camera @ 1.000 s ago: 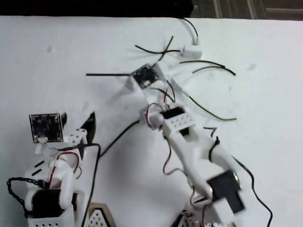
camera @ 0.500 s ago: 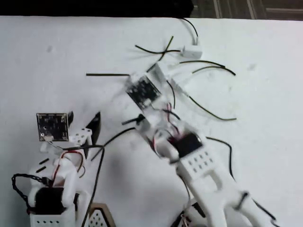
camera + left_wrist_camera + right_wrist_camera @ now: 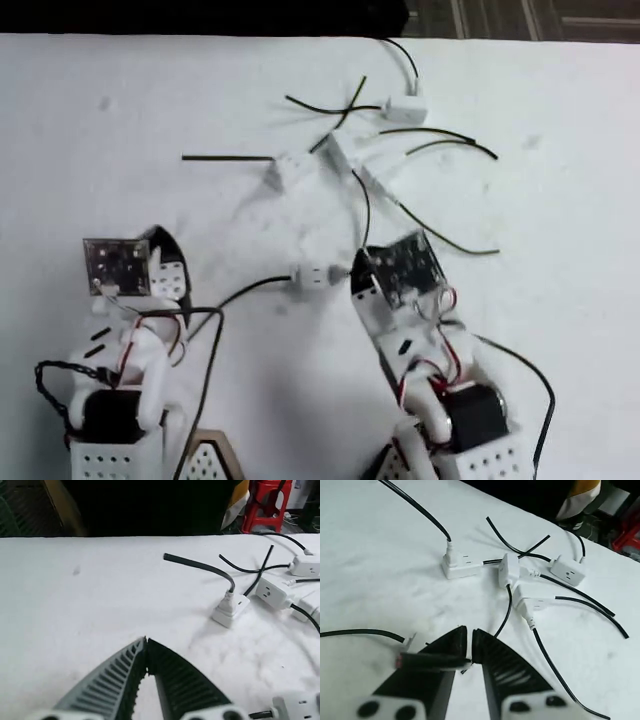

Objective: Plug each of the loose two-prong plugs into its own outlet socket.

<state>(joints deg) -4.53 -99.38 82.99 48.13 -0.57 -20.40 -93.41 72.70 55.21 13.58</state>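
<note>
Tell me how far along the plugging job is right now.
Done: four corded plugs look seated in the far white socket blocks. In hand: a corded plug in the right gripper; the left gripper is shut and empty. Remaining: the held plug still has to go into the near socket block.

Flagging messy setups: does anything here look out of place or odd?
Nothing broken or spilled. The black cords cross each other around the far sockets, and one white connector lies apart from them, beside the right gripper.
</note>
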